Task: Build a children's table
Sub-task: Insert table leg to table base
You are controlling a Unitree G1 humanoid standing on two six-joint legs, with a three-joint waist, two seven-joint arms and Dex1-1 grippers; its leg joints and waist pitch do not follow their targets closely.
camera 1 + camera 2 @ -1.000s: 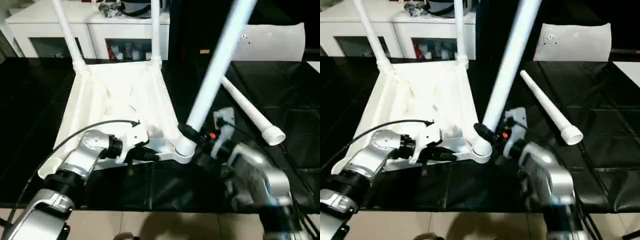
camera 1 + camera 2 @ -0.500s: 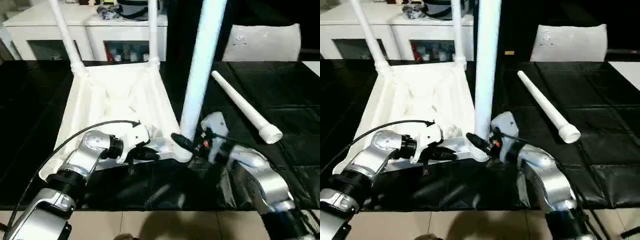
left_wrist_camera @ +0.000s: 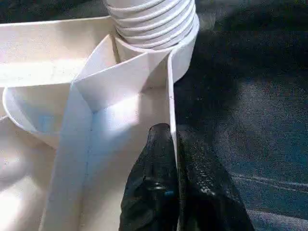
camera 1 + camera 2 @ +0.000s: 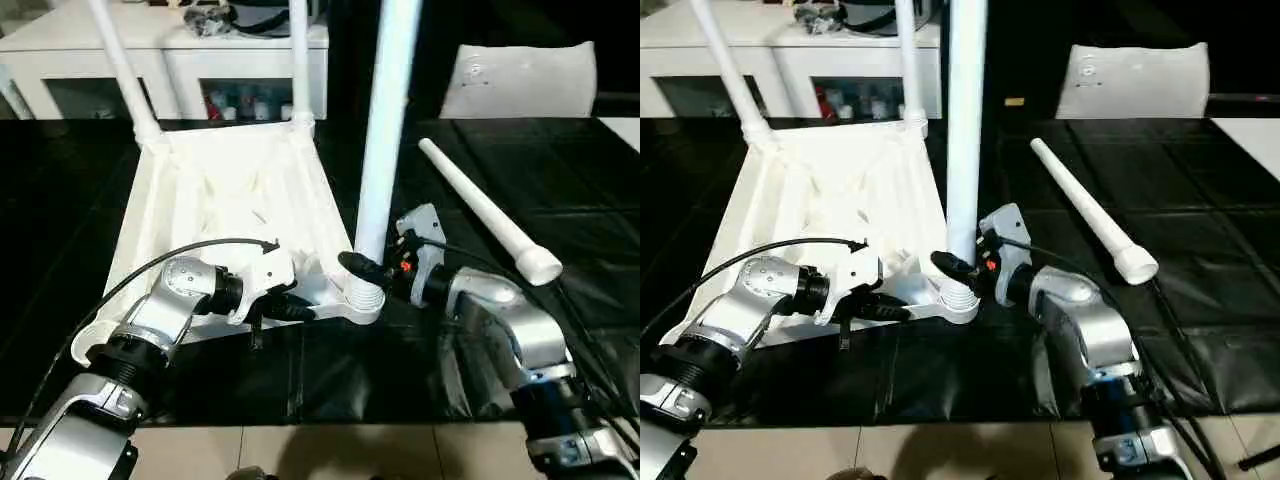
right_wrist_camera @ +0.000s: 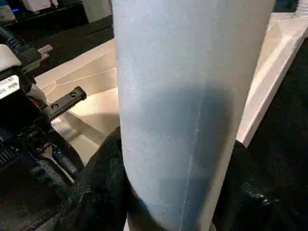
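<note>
Right wrist view: leg between jaws.

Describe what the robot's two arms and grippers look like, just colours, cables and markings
Both forearms are silver metal with black joint rings. The left gripper has a white housing, black fingers and a thin black cable looping over it. The right gripper has black fingers, a pale grey housing, a small orange-red mark and a black cable.

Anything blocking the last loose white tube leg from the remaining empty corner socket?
Nothing visible. The loose white tapered tube leg lies on the black mat; the near-left round corner socket of the upturned white plastic tabletop looks open.
</note>
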